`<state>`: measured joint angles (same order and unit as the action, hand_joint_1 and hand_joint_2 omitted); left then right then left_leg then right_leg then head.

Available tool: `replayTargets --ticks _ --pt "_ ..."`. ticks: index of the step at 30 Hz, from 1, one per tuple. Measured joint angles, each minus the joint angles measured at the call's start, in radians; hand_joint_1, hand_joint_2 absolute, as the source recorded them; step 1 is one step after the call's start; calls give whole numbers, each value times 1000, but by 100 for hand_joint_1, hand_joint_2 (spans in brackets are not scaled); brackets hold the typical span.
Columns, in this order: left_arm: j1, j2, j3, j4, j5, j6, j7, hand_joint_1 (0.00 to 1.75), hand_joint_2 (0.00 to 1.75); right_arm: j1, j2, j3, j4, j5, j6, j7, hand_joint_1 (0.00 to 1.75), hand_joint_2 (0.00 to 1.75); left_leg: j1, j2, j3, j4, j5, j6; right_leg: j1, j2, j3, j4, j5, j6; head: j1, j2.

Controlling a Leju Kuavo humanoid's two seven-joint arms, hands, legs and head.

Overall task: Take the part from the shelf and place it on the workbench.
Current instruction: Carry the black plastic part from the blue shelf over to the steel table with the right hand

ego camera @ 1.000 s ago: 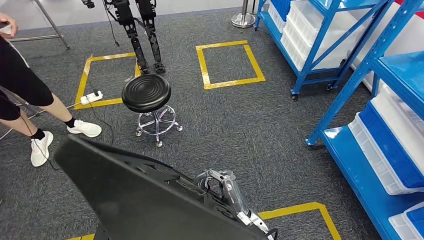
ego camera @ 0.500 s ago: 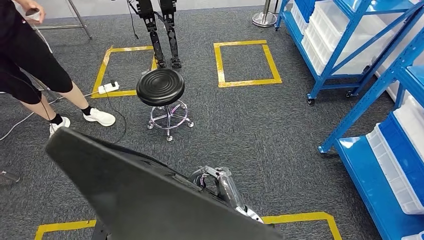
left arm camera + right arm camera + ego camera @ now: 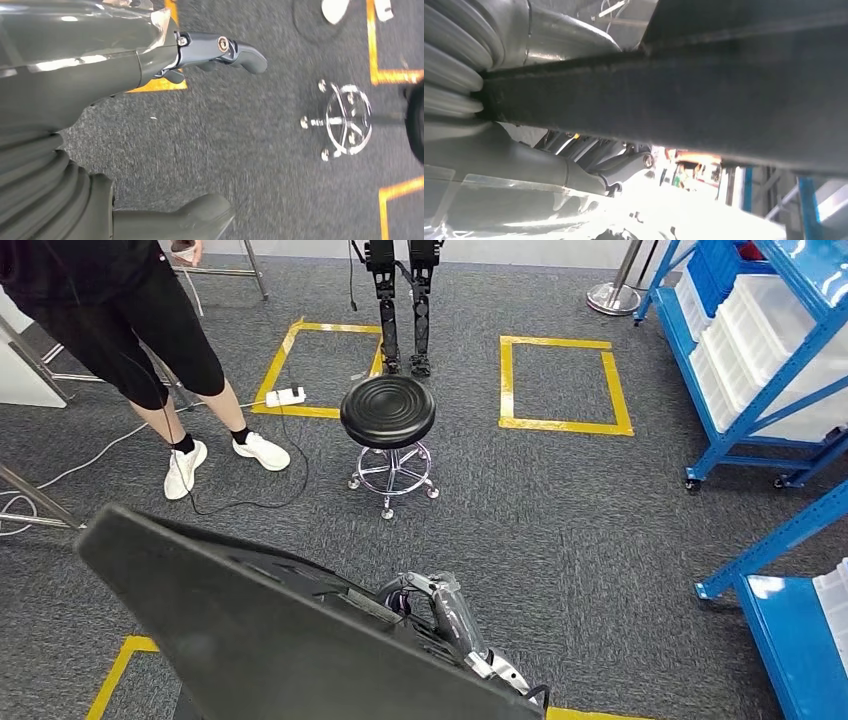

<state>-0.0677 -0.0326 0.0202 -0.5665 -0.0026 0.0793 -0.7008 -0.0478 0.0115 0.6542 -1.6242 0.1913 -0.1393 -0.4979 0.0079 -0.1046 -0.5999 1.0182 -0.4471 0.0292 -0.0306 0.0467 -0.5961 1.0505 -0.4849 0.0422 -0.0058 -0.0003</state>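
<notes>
The part is a large black panel [image 3: 280, 630], tilted across the lower left of the head view. My right arm reaches up beside it, and my right hand [image 3: 412, 592] meets its rear edge. In the right wrist view the panel's dark edge [image 3: 704, 100] lies straight across my right hand [image 3: 589, 165], which grips it. The left wrist view looks down past my left hand [image 3: 125, 70] at the carpet. Its fingers [image 3: 235, 50] and thumb [image 3: 200, 215] are spread wide with nothing between them.
A black round stool [image 3: 388, 412] on castors stands ahead in the middle. A person [image 3: 130, 330] stands at the far left near a power strip [image 3: 285, 396] and cables. Another robot's legs [image 3: 400, 310] stand behind the stool. Blue shelves [image 3: 760, 350] with white bins line the right.
The camera has turned left, so the stool, tape squares and shelves slid right in the picture. The panel stays in the same hold at the lower left.
</notes>
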Motion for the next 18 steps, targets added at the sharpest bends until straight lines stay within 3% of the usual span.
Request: replayTargets --ticks 1,3,4,6,8,10,11,12,14,16,18 --pt "3 1 11 0 0 -3 0 0 175 -4 3 0 4 -2 3 -1 175 175 0 -7 -5 3 -2 -6 1 6 5 -12 3 -7 0 0" --pt "12 4 37 0 -1 -7 0 0 175 -12 13 0 11 -6 12 -2 175 175 5 -17 -10 5 -4 -16 3 -9 7 -13 5 -24 -2 0" --pt "18 5 50 0 -6 -7 0 0 175 -18 19 1 15 -8 15 -2 175 175 7 -6 -12 11 -8 -20 3 -15 9 -15 6 -31 -2 0" --pt "26 8 72 0 -26 -3 0 0 175 -27 33 1 21 -11 21 -1 175 175 8 42 -41 75 -46 -30 2 -33 14 -18 5 -43 -8 0" --pt "30 9 86 1 -45 4 0 0 175 -31 41 1 27 -12 26 -1 175 175 8 87 -105 200 -105 -37 8 -57 17 -18 1 -53 -12 0" --pt "38 9 95 2 -53 5 0 0 175 -32 45 1 33 -13 32 0 175 175 10 99 -151 279 -125 -39 12 -80 18 -18 -3 -58 -12 0" --pt "43 9 99 4 -55 5 0 0 175 -32 47 2 35 -13 34 1 175 175 11 102 -147 267 -108 -37 14 -89 20 -18 -5 -59 -12 0" --pt "48 9 104 4 -57 5 0 0 175 -33 51 2 36 -13 35 2 175 175 10 109 -123 217 -76 -34 15 -99 22 -18 -7 -59 -12 0" --pt "51 9 112 5 -62 5 0 0 175 -35 57 2 36 -13 38 4 175 175 3 146 -53 82 -18 -22 21 -116 28 -18 -13 -56 -12 0" --pt "49 9 113 5 -67 5 0 0 175 -40 61 2 36 -12 41 8 175 175 -7 170 -20 16 -2 -10 24 -131 33 -19 -18 -49 -12 0" --pt "49 8 113 5 -73 6 0 0 175 -42 61 2 36 -11 45 11 175 175 -13 152 -19 10 -3 -1 25 -148 40 -25 -21 -39 -12 0"
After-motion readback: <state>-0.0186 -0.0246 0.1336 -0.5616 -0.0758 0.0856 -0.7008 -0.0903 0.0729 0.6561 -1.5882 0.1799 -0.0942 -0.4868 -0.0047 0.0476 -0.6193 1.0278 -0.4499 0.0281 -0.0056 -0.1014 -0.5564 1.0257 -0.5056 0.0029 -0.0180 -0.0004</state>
